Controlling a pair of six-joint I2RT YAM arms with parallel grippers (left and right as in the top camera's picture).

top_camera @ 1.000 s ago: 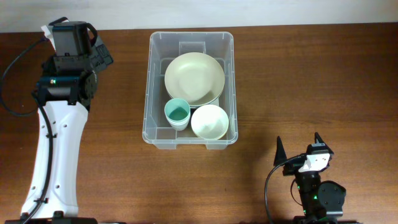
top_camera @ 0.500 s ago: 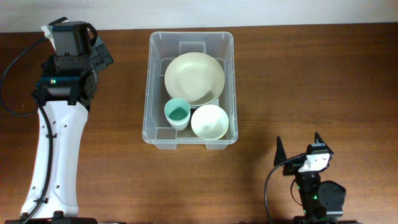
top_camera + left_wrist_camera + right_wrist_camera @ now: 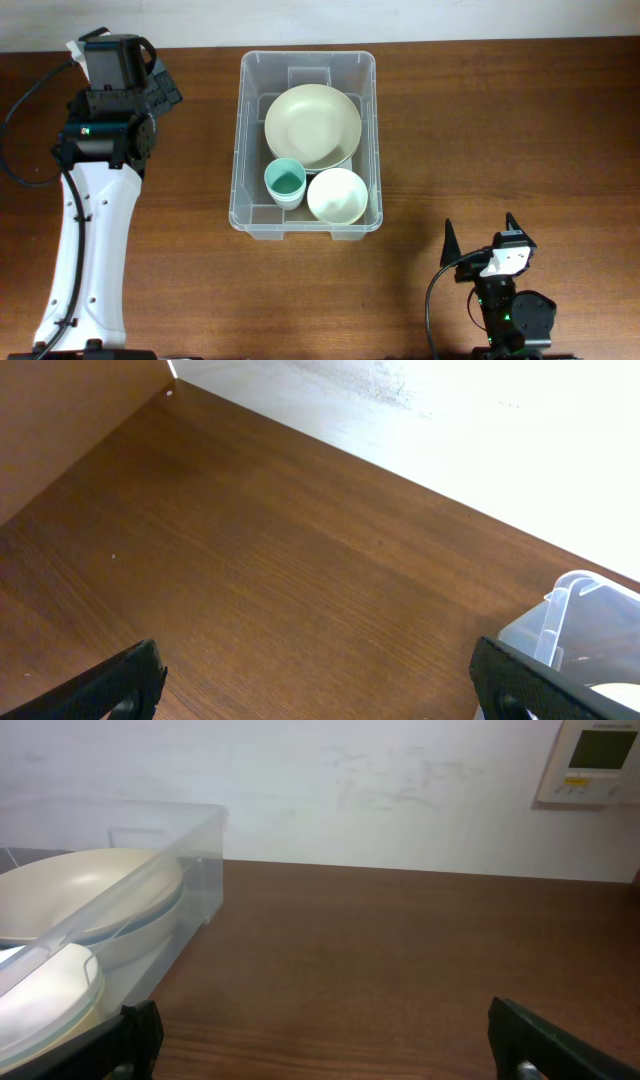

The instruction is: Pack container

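Left fingers (image 3: 115,678) spread wide, empty, right fingers (image 3: 560,1038) likewise

1. Large clear plastic rectangular container (image 3: 250,120), rounded corners, rimmed, upright and open-topped.
2. It sits on the wooden table (image 3: 480,130), centred near the far edge, long sides running front to back.

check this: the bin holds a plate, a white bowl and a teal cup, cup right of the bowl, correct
No: in the overhead view the teal cup sits left of the white bowl, not right. The plate shares the container.
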